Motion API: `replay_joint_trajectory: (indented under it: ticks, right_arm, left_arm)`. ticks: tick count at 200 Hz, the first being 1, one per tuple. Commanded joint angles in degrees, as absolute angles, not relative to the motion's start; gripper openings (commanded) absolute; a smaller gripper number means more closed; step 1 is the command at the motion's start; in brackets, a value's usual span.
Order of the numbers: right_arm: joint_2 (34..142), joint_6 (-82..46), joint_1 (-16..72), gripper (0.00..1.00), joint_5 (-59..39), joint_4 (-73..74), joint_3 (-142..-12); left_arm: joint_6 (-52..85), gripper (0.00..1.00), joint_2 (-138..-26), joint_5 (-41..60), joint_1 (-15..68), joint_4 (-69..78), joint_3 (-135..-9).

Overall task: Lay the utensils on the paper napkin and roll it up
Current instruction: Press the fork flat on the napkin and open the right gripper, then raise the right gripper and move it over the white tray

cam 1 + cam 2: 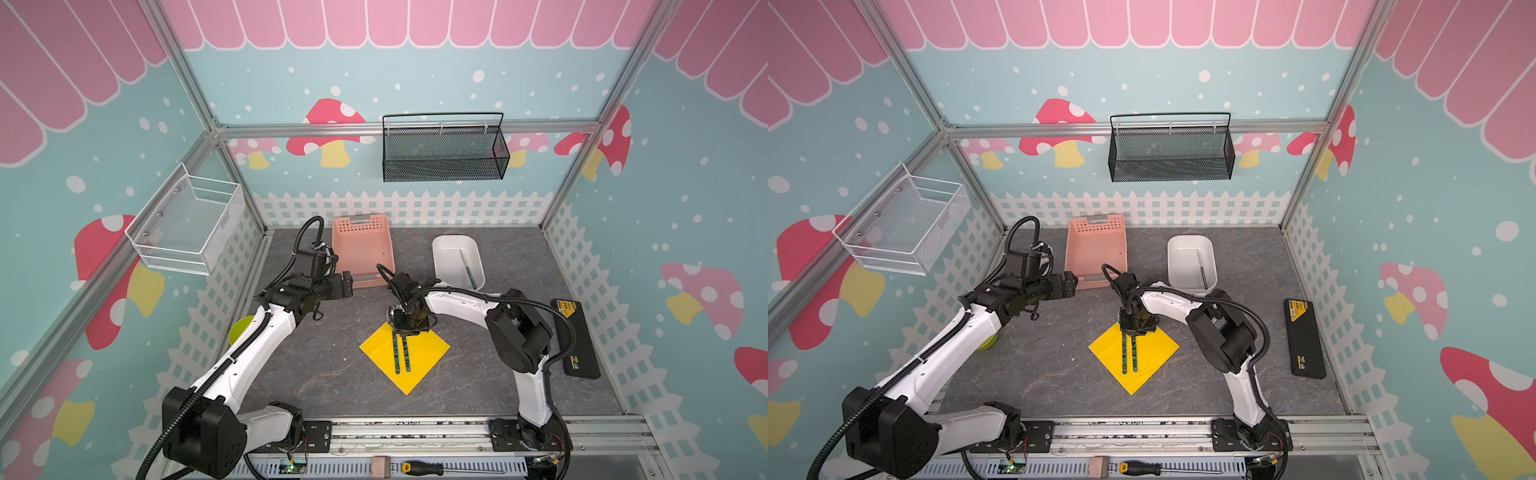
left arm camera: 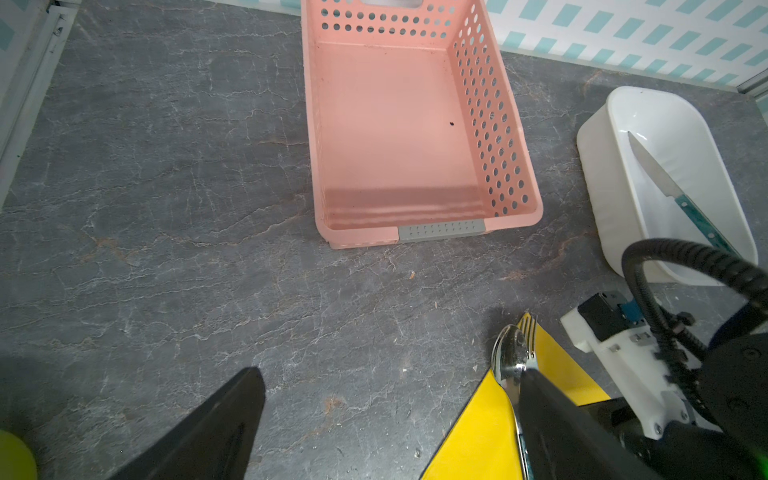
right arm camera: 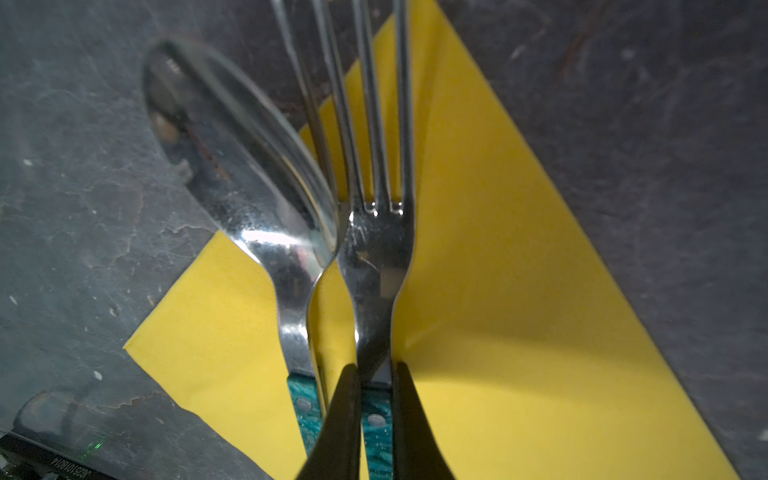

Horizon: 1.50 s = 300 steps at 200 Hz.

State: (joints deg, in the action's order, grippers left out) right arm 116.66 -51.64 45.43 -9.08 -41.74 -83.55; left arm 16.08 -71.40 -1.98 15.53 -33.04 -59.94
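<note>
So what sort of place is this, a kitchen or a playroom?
Likely a robot test booth, not a real room: two arms bolted to a rail, printed mushroom walls on a metal frame.

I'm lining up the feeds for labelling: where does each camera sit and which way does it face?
Top views: high at the front, looking down at the table; left arm and right arm show whole.
Left wrist: on the left arm, facing the pink basket; open left gripper shows.
Right wrist: on the right arm, close over the fork; right gripper clamps it.
Shared: both wrist views show spoon, fork and yellow napkin.
</note>
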Motion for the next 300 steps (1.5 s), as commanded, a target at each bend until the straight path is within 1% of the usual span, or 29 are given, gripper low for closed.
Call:
replay_joint_trajectory:
  ticks: [1, 43, 123, 181, 205, 264, 300]
  right_arm:
    - [117.50, -53.26, 45.88, 0.12, -9.14, -42.24, -83.75]
    - [117.33, -53.36, 45.87, 0.12, -8.56, -42.59, -83.67]
    - [116.67, -54.13, 45.88, 0.25, -7.52, -42.52, -84.26]
    - [113.97, -54.40, 45.86, 0.30, -6.00, -42.61, -84.57]
    - [112.47, -53.75, 45.79, 0.30, -4.77, -42.77, -84.82]
    - [111.35, -48.17, 44.50, 0.31, -1.24, -46.49, -88.53]
    - [111.36, -42.96, 41.85, 0.31, 1.23, -50.11, -92.41]
  left_arm:
    - [15.47, 0.97, -71.45, -3.16, 15.89, -34.11, -61.45]
    - [15.58, 0.97, -71.45, -3.08, 15.90, -34.10, -61.46]
    - [15.64, 0.97, -71.63, -2.78, 15.90, -34.08, -61.56]
    - [15.73, 0.97, -71.81, -1.39, 15.18, -33.84, -61.46]
    - [16.45, 0.97, -71.98, 0.62, 13.40, -32.92, -60.88]
    - [19.52, 0.96, -72.21, 11.12, 6.42, -28.12, -58.49]
    - [19.27, 0.96, -73.20, 11.95, 4.32, -27.73, -58.33]
